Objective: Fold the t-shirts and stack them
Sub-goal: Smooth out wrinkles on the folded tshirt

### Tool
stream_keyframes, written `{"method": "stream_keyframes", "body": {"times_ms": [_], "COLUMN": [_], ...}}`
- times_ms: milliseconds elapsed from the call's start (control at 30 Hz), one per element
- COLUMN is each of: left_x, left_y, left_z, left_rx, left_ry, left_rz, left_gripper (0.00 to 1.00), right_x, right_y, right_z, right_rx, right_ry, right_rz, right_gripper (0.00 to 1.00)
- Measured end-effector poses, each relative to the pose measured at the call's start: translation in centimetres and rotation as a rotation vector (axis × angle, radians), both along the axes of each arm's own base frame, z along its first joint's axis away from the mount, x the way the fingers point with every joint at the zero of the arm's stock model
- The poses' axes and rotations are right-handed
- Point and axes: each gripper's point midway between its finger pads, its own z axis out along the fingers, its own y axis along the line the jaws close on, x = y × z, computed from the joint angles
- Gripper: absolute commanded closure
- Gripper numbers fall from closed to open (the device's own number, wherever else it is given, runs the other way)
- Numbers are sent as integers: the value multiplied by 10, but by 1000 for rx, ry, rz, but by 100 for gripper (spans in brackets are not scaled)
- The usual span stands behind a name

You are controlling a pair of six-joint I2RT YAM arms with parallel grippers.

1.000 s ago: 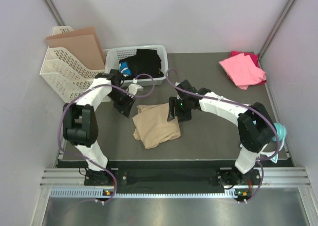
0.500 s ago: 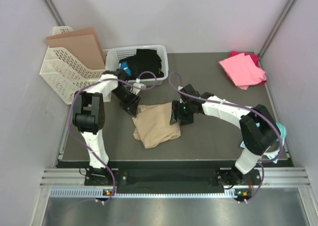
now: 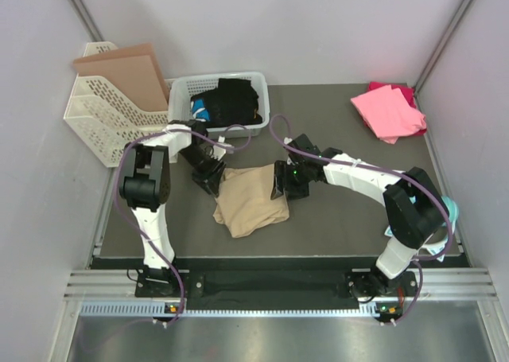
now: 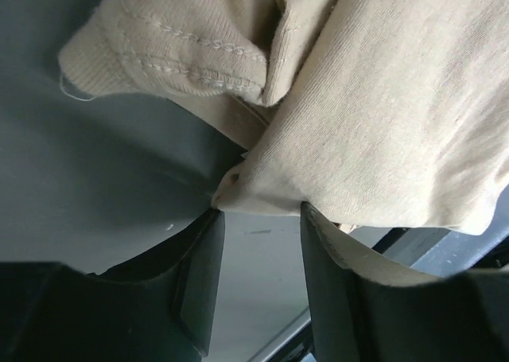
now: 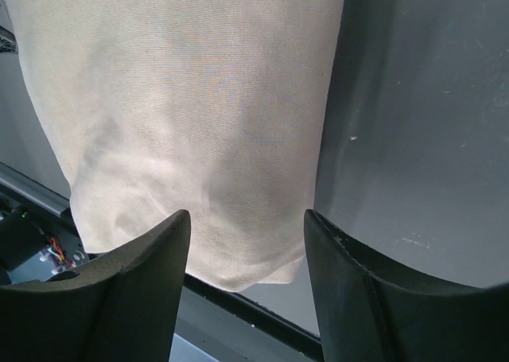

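**Operator:** What lies closest to the bases?

**Spotter:** Just beyond your bases, in the lower middle of the top view, you have the tan t-shirt (image 3: 250, 199). It lies loosely folded on the dark tabletop (image 3: 342, 219).

**Operator:** And the fingers?

**Spotter:** Your left fingers (image 4: 199, 274) sit at the shirt's upper left corner. They are spread apart, with bare tabletop showing through the gap. In the left wrist view a folded corner of the cloth meets their tips. A strip of tan lies along the finger on the right of that frame.

Your right fingers (image 5: 135, 290) are at the shirt's upper right edge, also spread wide. In the right wrist view the cloth's edge runs down the gap, with tan on the left side and tabletop on the right.

**Operator:** Farther back?

**Spotter:** Behind the shirt, in the upper middle of the frame, you see a white basket (image 3: 180, 99) holding dark clothes (image 3: 235, 99). At the upper left stands a white perforated rack (image 3: 95, 119) with a brown cardboard sheet (image 3: 123, 68) in it.

In the upper right corner, well apart from both arms, the bright pink t-shirt (image 3: 388, 111) lies on the darker magenta t-shirt (image 3: 390, 85). Only an edge of the magenta one shows.
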Motion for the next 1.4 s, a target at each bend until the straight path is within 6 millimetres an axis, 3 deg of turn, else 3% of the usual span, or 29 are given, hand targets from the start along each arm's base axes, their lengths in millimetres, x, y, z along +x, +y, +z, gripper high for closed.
{"method": "stream_keyframes", "body": {"times_ms": [67, 267, 467, 767, 967, 1167, 1400], "left_x": [-1, 2, 13, 26, 49, 52, 58], "left_y": [-1, -4, -9, -17, -22, -20, -14], "left_z": [-3, -5, -1, 14, 52, 91, 86], "left_rx": [-2, -13, -37, -66, -87, -91, -43], "left_ry": [14, 28, 7, -27, -148, -248, -258], "left_rz": [5, 19, 26, 25, 23, 12, 9], "left_gripper": [54, 83, 99, 100, 100, 100, 100], "right_x": [0, 0, -1, -5, -7, -6, -5], "right_y": [0, 1, 2, -1, -2, -1, -1], "right_z": [0, 1, 0, -5, -8, -7, -7], "right_rx": [1, 8, 11, 5, 2, 5, 9], "right_ry": [-1, -1, 0, 12, 17, 13, 9], "right_rz": [3, 7, 9, 11, 13, 13, 13], "right_gripper": [42, 45, 48, 49, 49, 49, 47]}}
